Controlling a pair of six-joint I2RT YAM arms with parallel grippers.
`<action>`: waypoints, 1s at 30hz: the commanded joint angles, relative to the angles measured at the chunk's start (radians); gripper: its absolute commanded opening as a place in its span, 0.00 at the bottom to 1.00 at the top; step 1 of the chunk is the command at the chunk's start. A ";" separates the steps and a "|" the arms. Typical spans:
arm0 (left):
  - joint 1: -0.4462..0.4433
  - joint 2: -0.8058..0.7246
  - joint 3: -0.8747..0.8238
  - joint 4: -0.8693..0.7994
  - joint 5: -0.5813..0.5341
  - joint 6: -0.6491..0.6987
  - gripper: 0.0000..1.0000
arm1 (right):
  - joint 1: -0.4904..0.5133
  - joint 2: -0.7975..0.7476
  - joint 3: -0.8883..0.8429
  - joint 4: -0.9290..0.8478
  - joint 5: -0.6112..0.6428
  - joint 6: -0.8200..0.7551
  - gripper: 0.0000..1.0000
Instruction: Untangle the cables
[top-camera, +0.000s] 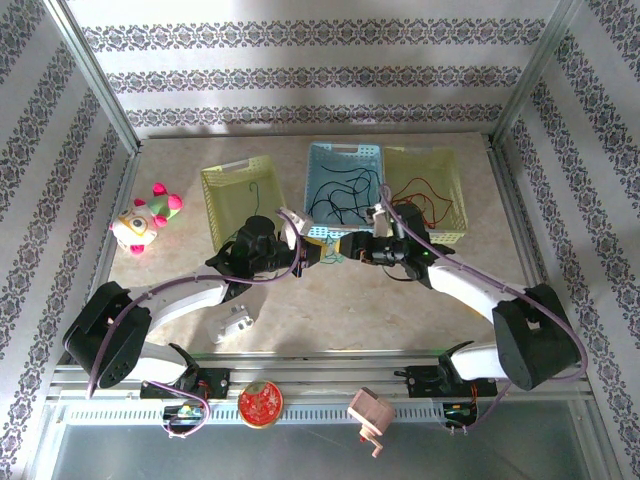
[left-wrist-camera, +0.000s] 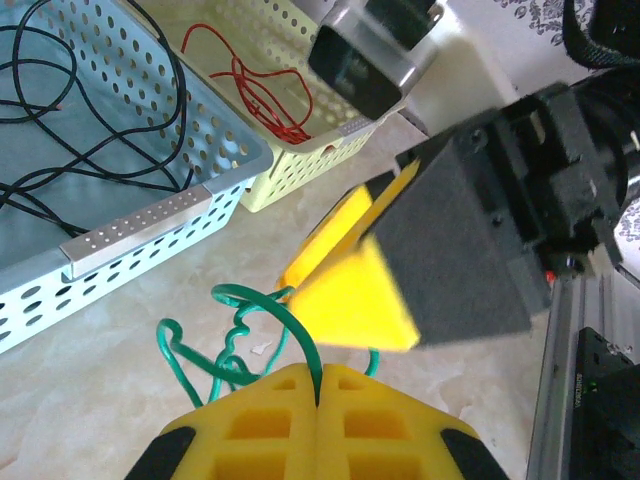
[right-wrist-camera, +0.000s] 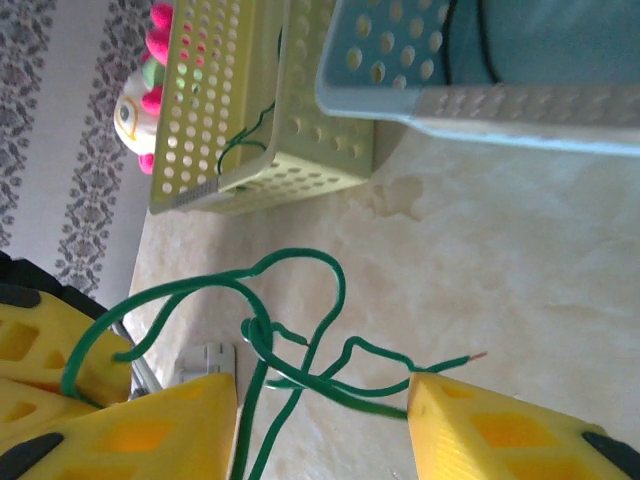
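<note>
Nearest us, our left hand (left-wrist-camera: 318, 388) is clamped on a green cable (right-wrist-camera: 258, 333) held knotted above the tabletop (right-wrist-camera: 500, 250). Our right hand (right-wrist-camera: 320, 430) stands open astride its loops. Beyond, black cables (top-camera: 335, 197) lie in the blue basket (left-wrist-camera: 140, 225) and red cables (left-wrist-camera: 265, 100) in the yellow basket (left-wrist-camera: 300, 170).

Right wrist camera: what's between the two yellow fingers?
The knotted green cable lies between the right gripper's open fingers, shown in the right wrist view.

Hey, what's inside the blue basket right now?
Black cables lie looped on the blue basket's floor. Its near-right corner is covered by the right arm, so anything there is hidden.
</note>
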 joint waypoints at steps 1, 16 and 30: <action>0.020 -0.025 0.001 0.067 0.025 -0.024 0.00 | -0.050 -0.069 -0.026 -0.003 -0.029 -0.019 0.50; 0.044 -0.033 0.018 0.105 0.194 -0.098 0.00 | -0.009 -0.105 -0.052 -0.017 -0.080 -0.081 0.53; 0.045 -0.081 0.056 0.028 0.359 -0.114 0.00 | 0.012 -0.078 0.005 -0.024 -0.050 -0.109 0.55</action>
